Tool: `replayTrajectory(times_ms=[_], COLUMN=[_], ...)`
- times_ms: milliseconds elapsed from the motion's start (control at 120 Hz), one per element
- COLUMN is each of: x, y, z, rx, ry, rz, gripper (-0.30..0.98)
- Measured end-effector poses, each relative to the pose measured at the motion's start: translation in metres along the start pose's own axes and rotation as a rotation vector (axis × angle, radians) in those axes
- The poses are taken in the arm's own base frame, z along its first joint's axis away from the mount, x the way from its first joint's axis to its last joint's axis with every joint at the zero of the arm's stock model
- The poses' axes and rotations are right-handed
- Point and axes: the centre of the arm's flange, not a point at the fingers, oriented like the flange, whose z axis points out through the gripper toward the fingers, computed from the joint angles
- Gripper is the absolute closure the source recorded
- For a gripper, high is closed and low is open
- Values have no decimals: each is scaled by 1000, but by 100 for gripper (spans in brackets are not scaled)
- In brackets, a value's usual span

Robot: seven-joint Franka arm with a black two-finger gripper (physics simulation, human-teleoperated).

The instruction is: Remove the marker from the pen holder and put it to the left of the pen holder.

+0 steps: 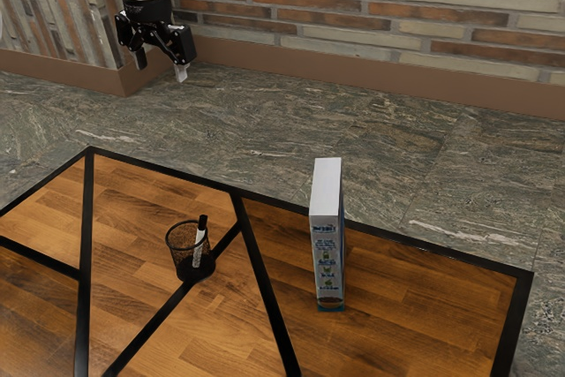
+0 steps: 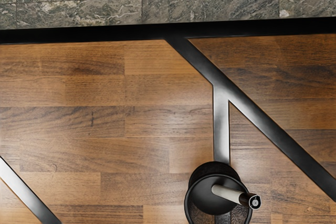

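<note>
Nearest the exterior camera spreads the wooden tabletop point(image 1: 212, 342), crossed by black strips point(image 1: 266, 289), 1 of which runs beneath the mesh pen holder point(image 1: 184, 264). The marker point(image 1: 199, 240) stands inside that holder, tilted because the cup is much wider than it is, so it leans toward the rim. Its black end pokes above the rim, probably the handiest part to pinch. A white-and-blue box point(image 1: 327, 236) stands upright toward the exterior view's right, well apart from the holder, so it should hardly hinder the reach. The gripper point(image 1: 161, 70) hangs high with its 2 fingers spread and nothing between them, ready to come down around the marker. Lifting straight up seems wise, since a sideways pull could tip the holder.
</note>
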Motion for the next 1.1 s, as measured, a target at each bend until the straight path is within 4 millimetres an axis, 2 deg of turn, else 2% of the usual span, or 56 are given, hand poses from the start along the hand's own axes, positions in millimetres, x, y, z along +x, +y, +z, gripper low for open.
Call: replayTrajectory(times_ms=[125, 192, 225, 250, 275, 342, 375, 408, 433, 467, 508, 550, 667, 733, 783, 817, 892, 950, 1025, 1100], x=[-1, -2, -4, -4, -5, -17, -30, -45, -60, -79, -92, -95, -82, -78, -72, -66, -42, -35, -38, -43], y=[-8, -20, -15, 2, 31, 135, 189, 229, 248, 262, 273, 282, 292, 301, 299, 287, 234, 200, 179, 170], z=[0, 2, -1, -6, -11, -21, -15, 7, 32, 63, 87, 106, 157, 172, 178, 179, 182, 201, 227, 245], rx=[-10, -29, -36, -40, -44, -17, 5, 26, 42, 61, 79, 92, 110, 116, 117, 115, 109, 97, 76, 55], ry=[0, -2, 2, 8, 14, 13, -9, -64, -119, -178, -214, -230, -263, -260, -252, -243, -225, -245, -278, -286], rz=[-15, -38, -28, 6, 62, 286, 412, 518, 583, 653, 722, 776, 876, 935, 961, 959, 908, 890, 904, 933], gripper=[0, 0, 0, 0, 0, 0, 0, 0, 0, 0, 0, 0, 0, 0, 0, 0, 0, 0, 1, 1])
